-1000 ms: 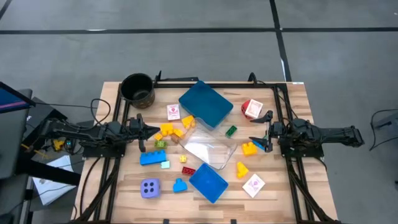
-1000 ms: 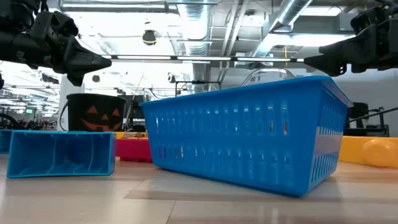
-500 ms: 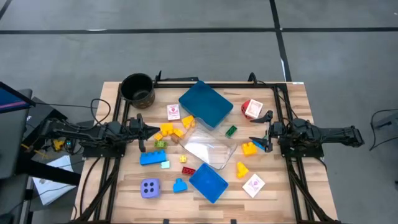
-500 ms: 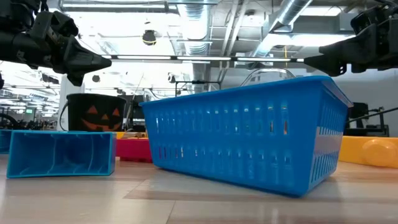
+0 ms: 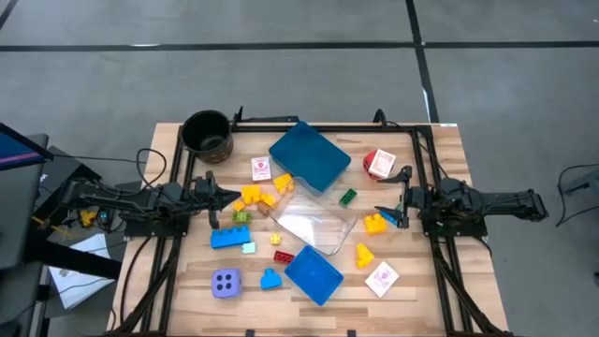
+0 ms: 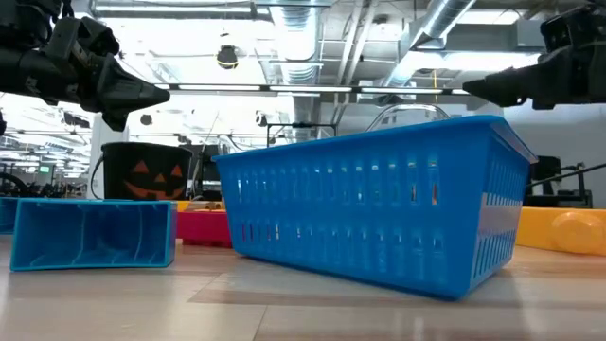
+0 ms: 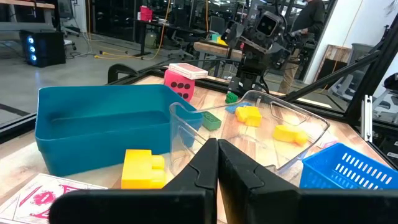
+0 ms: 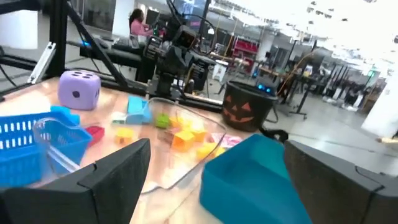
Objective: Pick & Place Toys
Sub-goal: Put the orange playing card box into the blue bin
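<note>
The toys are seen scattered over the middle of the wooden desk, none of them held. A cluster of yellow bricks is found at the left end of a clear plastic tray, with a green brick and a long blue brick just below it. A lavender die with dark dots is set near the desk's front left corner, and a small blue piece lies just beside it. A red die with a white card on top is placed toward the far right. One red-printed card lies left of the upper blue tray, and another card lies near the front right. A small green brick sits between the upper blue tray and the clear tray. A blue slotted basket stands at the front centre, and a dark round pot at the far left corner.

The left gripper is held above the desk just left of the yellow bricks, its fingers fully closed on nothing. The right gripper is held at the right side with its fingers spread wide and empty; a yellow brick lies just beside its lower finger, though whether it is touched cannot be told
</note>
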You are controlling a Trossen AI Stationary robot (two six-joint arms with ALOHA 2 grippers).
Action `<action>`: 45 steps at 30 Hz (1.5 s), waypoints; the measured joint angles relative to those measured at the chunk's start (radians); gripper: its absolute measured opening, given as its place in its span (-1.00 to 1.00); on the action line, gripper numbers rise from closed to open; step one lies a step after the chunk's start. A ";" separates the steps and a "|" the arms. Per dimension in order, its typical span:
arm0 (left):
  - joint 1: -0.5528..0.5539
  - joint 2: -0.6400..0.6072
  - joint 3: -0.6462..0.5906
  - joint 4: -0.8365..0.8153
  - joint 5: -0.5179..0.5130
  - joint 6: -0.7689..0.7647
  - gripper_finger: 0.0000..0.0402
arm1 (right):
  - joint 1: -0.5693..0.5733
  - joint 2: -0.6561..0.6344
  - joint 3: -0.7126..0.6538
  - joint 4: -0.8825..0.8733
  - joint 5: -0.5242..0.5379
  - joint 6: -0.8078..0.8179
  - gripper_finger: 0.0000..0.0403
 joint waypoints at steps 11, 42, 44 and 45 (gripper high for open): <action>0.001 0.000 0.000 0.109 -0.024 0.312 -0.99 | 0.021 -0.002 0.011 0.255 -0.032 0.645 0.78; 0.013 0.020 0.000 0.522 -0.227 -0.171 -0.99 | 0.084 -0.002 0.016 0.413 0.255 0.120 0.78; 0.021 0.023 0.000 0.518 -0.283 -0.170 -0.99 | 0.083 -0.002 0.016 0.442 0.301 0.038 0.78; 0.024 0.027 0.000 0.518 -0.286 -0.170 -0.99 | 0.083 -0.002 0.016 0.457 0.333 0.018 0.78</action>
